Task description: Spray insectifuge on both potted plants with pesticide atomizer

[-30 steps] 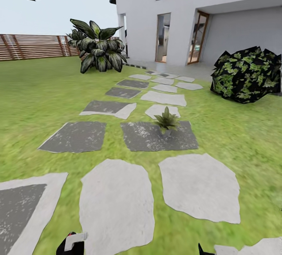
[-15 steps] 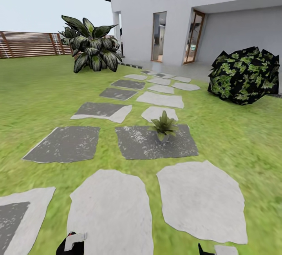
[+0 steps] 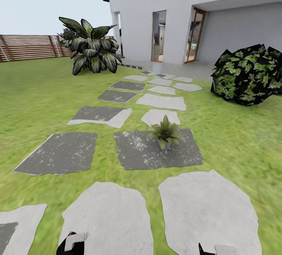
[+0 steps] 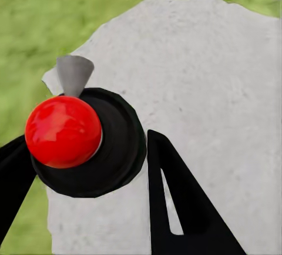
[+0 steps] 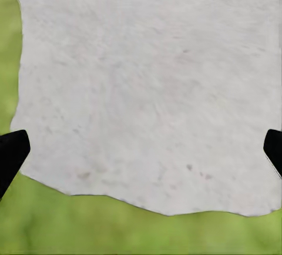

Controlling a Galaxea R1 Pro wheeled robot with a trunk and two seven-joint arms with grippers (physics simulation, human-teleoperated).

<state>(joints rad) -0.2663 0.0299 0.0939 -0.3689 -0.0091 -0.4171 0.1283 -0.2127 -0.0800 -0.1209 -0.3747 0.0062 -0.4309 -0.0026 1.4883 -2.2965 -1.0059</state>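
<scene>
Rolling closer, view shifting | potted plant (image 3: 166, 131) sitting on dark paving stone, right of its middle | left gripper (image 4: 88, 167) pinching spray bottle (image 4: 82, 140): light, rigid, slick, gripping its body | right gripper (image 5: 141, 149) gaping, empty

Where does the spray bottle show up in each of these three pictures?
Head view: spray bottle at the bottom edge, left of middle.
Left wrist view: seen from above, between the two black fingers.
Right wrist view: another pale stone and grass.
Shared landmark: the pale stepping stone beneath the bottle.
</scene>
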